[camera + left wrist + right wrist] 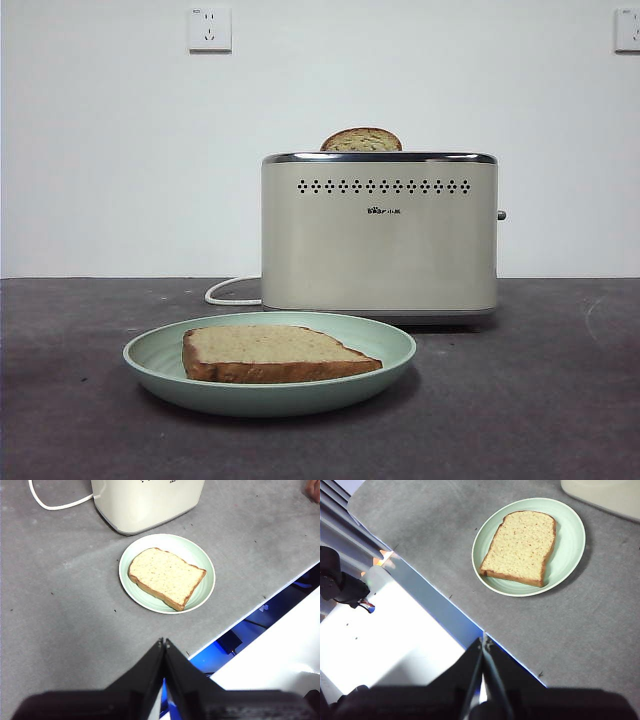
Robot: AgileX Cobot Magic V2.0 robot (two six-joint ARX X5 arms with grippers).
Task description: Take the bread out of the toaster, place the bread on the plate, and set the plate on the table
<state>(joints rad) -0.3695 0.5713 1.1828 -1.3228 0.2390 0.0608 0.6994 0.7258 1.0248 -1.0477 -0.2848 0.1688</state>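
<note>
Task looks done, judging from the layout: bread point(270, 353) lies flat on the plate point(150, 358), and the plate sits on the table point(540, 400) just in front of the toaster point(380, 235), close to it but whether they touch I can't tell. A second slice point(361, 140) sticks up from a toaster slot; it's not the target, so leave it. Left gripper point(164, 642) has its jaws closed tip to tip, holds nothing, hangs back near the table edge well apart from the plate. Right gripper point(483, 642) same: jaws pressed together, empty, parked over the table edge on the other side. Neither arm shows in the front view. Nothing left to do that I can see, except maybe confirming plate placement is acceptable.
</note>
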